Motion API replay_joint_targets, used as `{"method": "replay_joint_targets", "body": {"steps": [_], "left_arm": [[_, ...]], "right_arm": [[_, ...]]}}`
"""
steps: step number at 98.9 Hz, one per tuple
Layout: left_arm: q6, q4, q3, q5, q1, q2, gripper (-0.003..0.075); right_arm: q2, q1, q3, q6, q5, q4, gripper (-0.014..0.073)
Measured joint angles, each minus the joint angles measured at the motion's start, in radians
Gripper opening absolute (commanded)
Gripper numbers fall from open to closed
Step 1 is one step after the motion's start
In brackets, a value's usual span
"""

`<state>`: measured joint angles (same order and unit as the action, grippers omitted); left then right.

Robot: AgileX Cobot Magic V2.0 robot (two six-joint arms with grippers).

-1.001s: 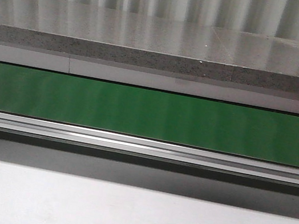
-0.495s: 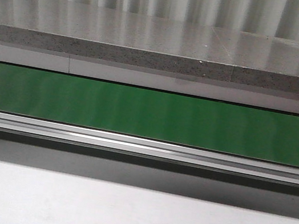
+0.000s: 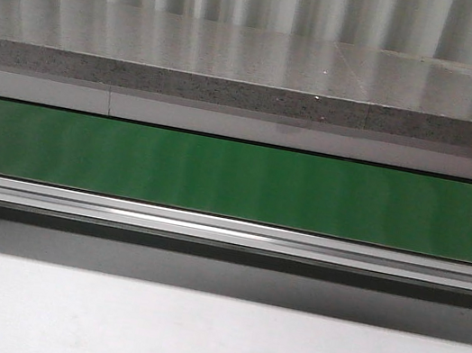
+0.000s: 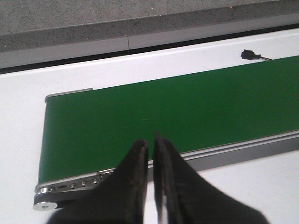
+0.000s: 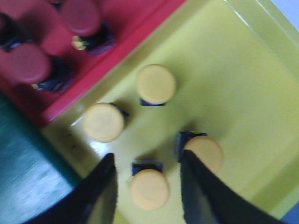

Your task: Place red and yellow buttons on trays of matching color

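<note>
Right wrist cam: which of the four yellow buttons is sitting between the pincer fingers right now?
The yellow button between the open right pincer fingers, in the yellow tray. The other three stand outside the gap, one close beside a finger.

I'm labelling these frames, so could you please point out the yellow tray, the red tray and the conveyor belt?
yellow tray (image 5: pixel 243 79): right wrist view, bare floor.
red tray (image 5: pixel 135 18): right wrist view, bare floor.
conveyor belt (image 3: pixel 235 181): front view, middle of green surface.
</note>
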<state>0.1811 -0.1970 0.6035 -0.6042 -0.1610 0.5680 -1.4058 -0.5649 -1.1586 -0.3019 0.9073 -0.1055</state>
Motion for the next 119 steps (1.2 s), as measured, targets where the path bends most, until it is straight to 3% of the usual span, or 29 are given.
{"method": "replay_joint_targets", "body": {"steps": [9,40,57,73,96,119], "left_arm": [[0.000,0.000,0.000,0.000,0.000,0.000,-0.0006],[0.000,0.000,0.000,0.000,0.000,0.000,-0.0006],[0.000,0.000,0.000,0.000,0.000,0.000,-0.0006],[0.000,0.000,0.000,0.000,0.000,0.000,-0.0006],[0.000,0.000,0.000,0.000,0.000,0.000,-0.0006],[0.000,0.000,0.000,0.000,0.000,0.000,-0.0006]], "right_arm": [[0.042,0.098,0.000,0.000,0.007,0.000,-0.0072],[0.119,0.399,0.002,0.022,0.043,0.000,-0.0062],[0.135,0.519,0.002,0.173,0.041,0.096,-0.0062],[0.159,0.545,0.017,0.281,0.019,0.201,-0.0062],[0.288,0.545,0.134,0.329,-0.068,0.208,-0.0062],[0.535,0.545,0.324,0.359,-0.163,0.210,-0.0062]]}}
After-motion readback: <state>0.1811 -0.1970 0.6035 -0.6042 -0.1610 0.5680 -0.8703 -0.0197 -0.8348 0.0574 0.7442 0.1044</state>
